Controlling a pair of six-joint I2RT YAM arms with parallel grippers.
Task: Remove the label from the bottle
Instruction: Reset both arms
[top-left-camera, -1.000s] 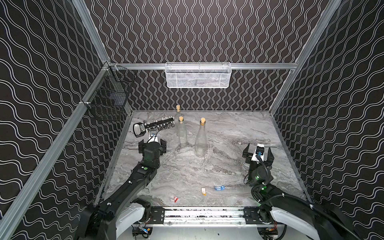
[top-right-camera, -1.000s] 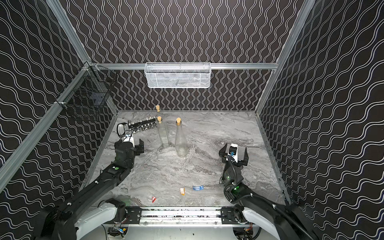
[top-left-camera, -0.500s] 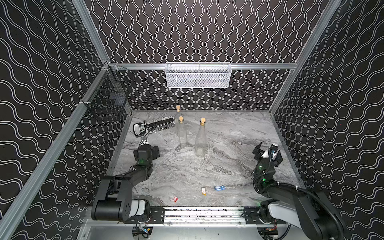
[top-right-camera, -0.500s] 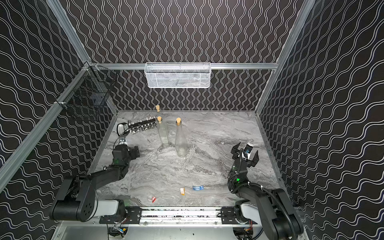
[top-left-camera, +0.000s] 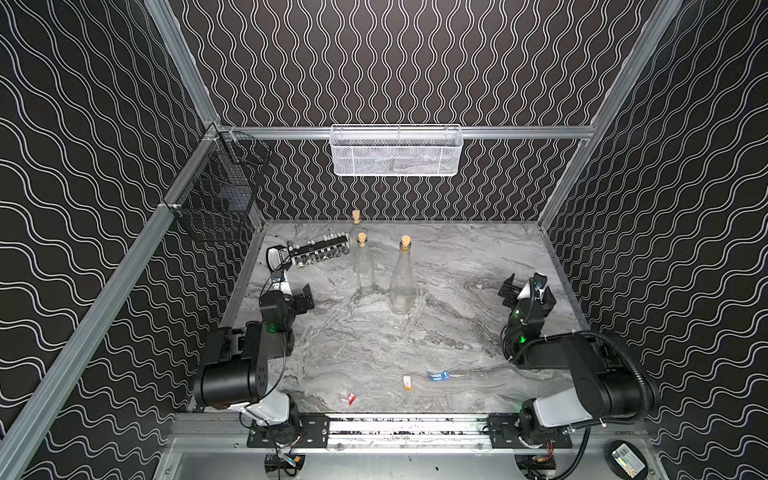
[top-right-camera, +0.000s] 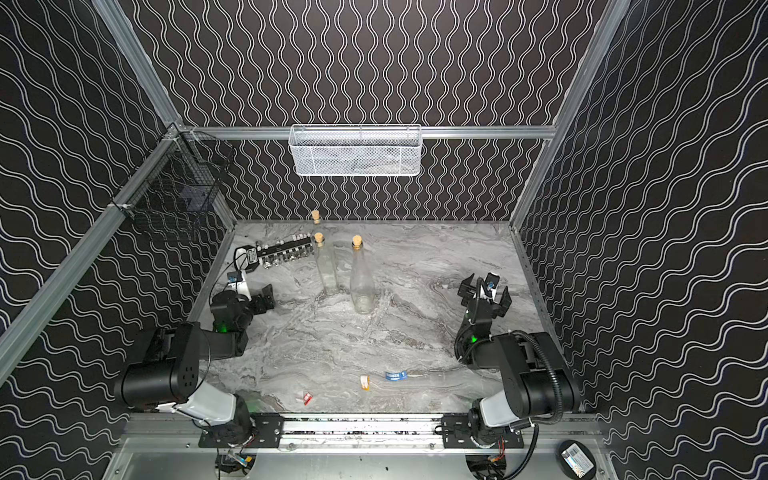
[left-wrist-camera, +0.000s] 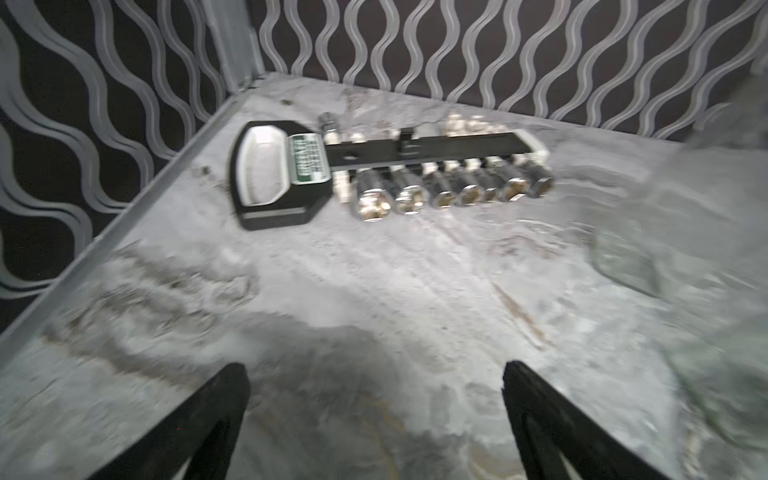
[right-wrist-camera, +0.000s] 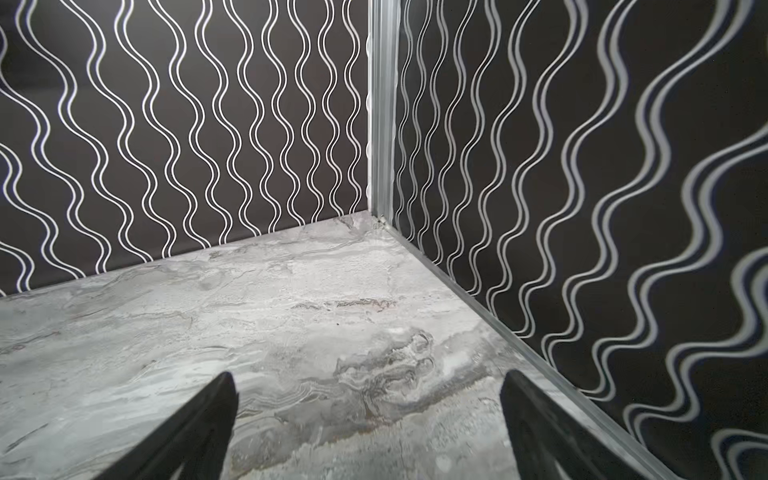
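Three clear glass bottles with cork stoppers stand upright at the back middle of the marble table. In both top views the nearest bottle (top-left-camera: 402, 278) (top-right-camera: 363, 276) is in front, a second bottle (top-left-camera: 364, 266) to its left and a third bottle (top-left-camera: 355, 224) behind. I see no label on their glass. A blue label (top-left-camera: 438, 375) (top-right-camera: 395, 375) lies flat near the front edge. My left gripper (top-left-camera: 297, 300) (left-wrist-camera: 374, 370) is open and empty, low by the left wall. My right gripper (top-left-camera: 528, 291) (right-wrist-camera: 369, 376) is open and empty near the right wall.
A socket set on a black rail (top-left-camera: 316, 253) (left-wrist-camera: 395, 166) lies at the back left, just beyond my left gripper. A yellow-white scrap (top-left-camera: 407, 382) and a red-white scrap (top-left-camera: 349, 397) lie near the front edge. A white mesh basket (top-left-camera: 397, 151) and a black wire basket (top-left-camera: 216, 199) hang on the walls.
Both arms have folded back toward their bases. The left gripper shifted toward the left wall, the right gripper toward the right wall. Both stayed open and empty.
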